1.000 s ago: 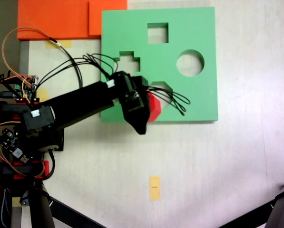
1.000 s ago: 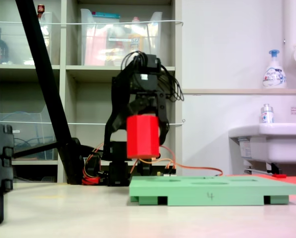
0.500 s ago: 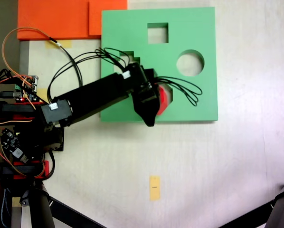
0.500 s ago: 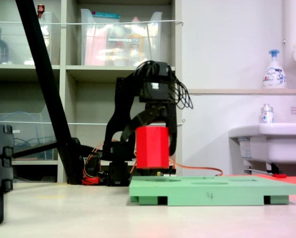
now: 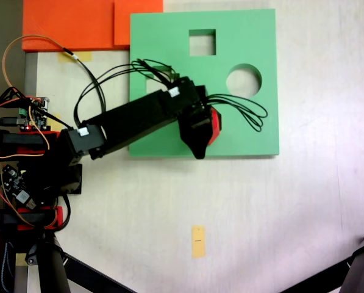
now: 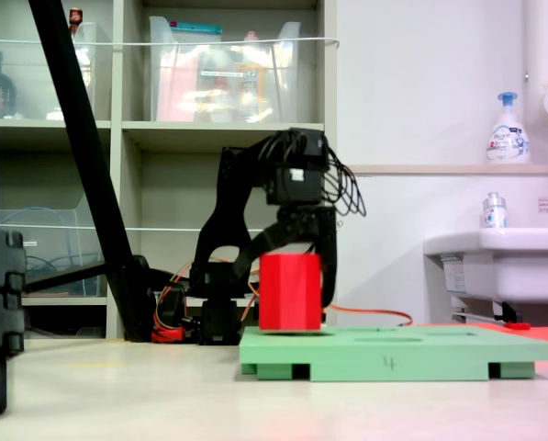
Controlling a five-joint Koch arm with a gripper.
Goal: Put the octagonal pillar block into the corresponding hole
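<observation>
The octagonal pillar block (image 6: pixel 290 292), bright red, stands upright with its lower end level with the top of the green foam board (image 6: pixel 393 354). My gripper (image 6: pixel 292 276) is shut on it, one black finger on each side. In the view from above, the block (image 5: pixel 214 125) shows as a red edge beside the gripper (image 5: pixel 207 128), over the board's (image 5: pixel 255 131) lower middle. The corresponding hole is hidden under block and gripper. I cannot tell whether the block has entered it.
The board also has a square cutout (image 5: pixel 202 43), a round cutout (image 5: pixel 243 80) and a cross-shaped one partly under the arm. Orange foam sheets (image 5: pixel 78 24) lie at the top left. A yellow tag (image 5: pixel 197 241) is on the table. Tripod legs (image 5: pixel 53 265) stand bottom left.
The gripper carried the red block to the right over the board and lowered it, from hanging well above the board to its top surface.
</observation>
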